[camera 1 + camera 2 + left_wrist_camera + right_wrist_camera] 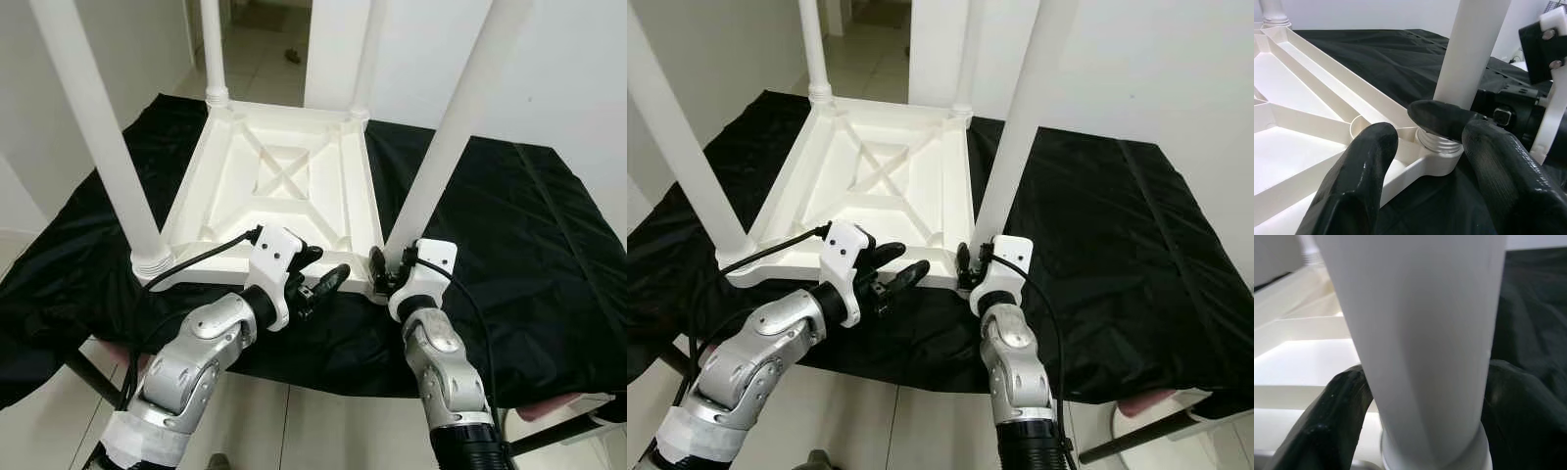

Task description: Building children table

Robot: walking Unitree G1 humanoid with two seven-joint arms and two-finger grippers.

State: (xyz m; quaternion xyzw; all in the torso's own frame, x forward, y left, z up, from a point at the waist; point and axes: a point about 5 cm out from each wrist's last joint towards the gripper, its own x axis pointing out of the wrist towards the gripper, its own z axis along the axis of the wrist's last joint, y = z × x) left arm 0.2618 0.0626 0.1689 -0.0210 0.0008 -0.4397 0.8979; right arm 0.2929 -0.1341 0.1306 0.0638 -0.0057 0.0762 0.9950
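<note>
Upturned white children table [284, 186] on black cloth [509, 225], pale tiled floor [294, 411] below, white walls around.
Right hand [390, 272] clamps the base of the near-corner leg [446, 137]; left hand [318, 269], fingers spread and empty, hovers just beside it.

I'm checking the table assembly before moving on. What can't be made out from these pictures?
- Leg tops: all four legs run off the upper edge of the eye views.
- Near-right leg joint: the right hand wraps its base, so seating is uncertain.
- Tabletop face: turned down onto the black cloth.
</note>
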